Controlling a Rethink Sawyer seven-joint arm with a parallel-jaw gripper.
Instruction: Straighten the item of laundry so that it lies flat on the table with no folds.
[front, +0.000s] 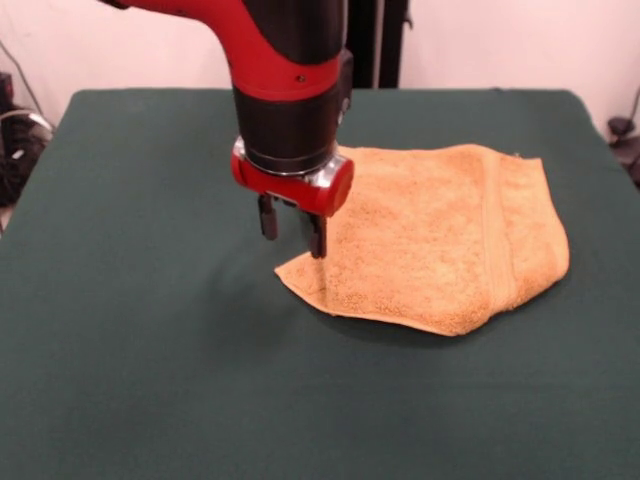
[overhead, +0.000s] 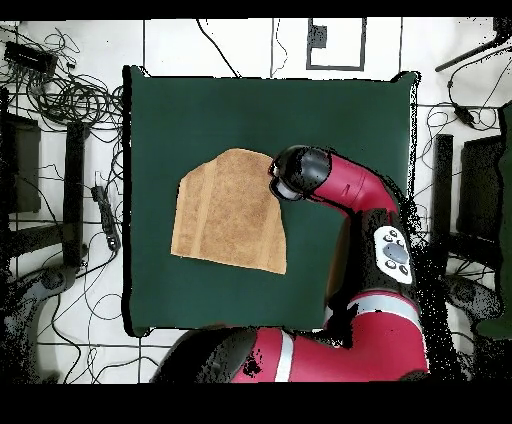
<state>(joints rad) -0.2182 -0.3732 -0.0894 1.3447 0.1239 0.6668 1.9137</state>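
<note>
Robotics lab, test cell built round one cloth-covered tabletop (overhead: 160, 290).

Tabletop draped in plain dark green cloth, standing on a pale floor (overhead: 240, 45) marked with dark lines. Loose cables (overhead: 75, 95) coil in tangles on the floor off one short end of the tabletop; more cable and dark stands (overhead: 470, 50) lie off the opposite end. A red and black robot arm (overhead: 355, 190) with a button panel reaches over the tabletop from its base side. Bare pale wall (front: 500, 45) behind the tabletop in the front view.
</note>
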